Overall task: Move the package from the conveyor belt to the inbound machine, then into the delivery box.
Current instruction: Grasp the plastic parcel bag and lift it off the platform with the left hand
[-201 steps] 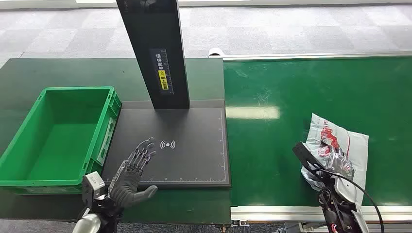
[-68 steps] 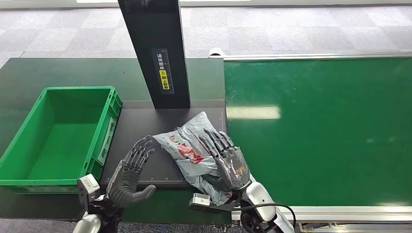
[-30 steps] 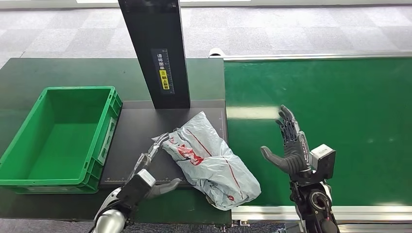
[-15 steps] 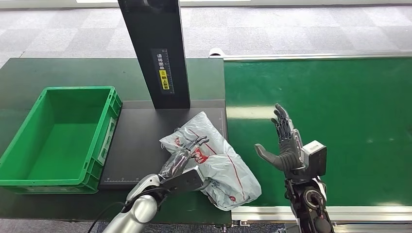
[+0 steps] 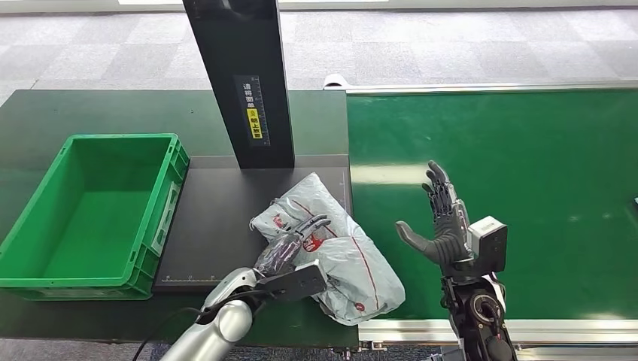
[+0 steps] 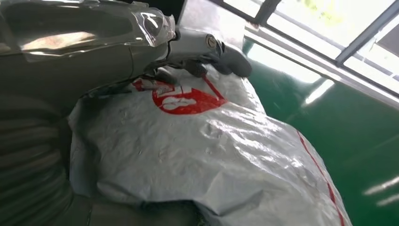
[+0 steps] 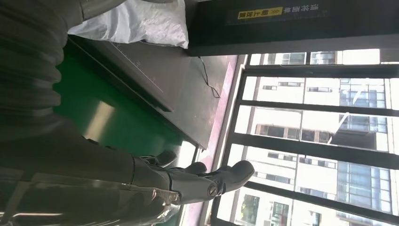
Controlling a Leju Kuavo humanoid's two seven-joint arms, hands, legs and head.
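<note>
On the black scanner plate (image 5: 218, 218), left robot hand (image 5: 290, 248) presses the package (image 5: 338, 259); right robot hand (image 5: 445, 226) spread, holding nothing.

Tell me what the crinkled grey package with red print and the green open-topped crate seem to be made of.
Crinkled grey package with red print: looks like thin, glossy plastic film, a soft mailer bag, since it wrinkles and catches glare. Green open-topped crate: appears to be rigid moulded plastic with a slight sheen, given its ribbed walls and thick rim.

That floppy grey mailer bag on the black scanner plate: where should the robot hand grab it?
Probably the bunched middle of the package, from above on the crate side. It lies flat and crumpled; the left robot hand already rests there.
</note>
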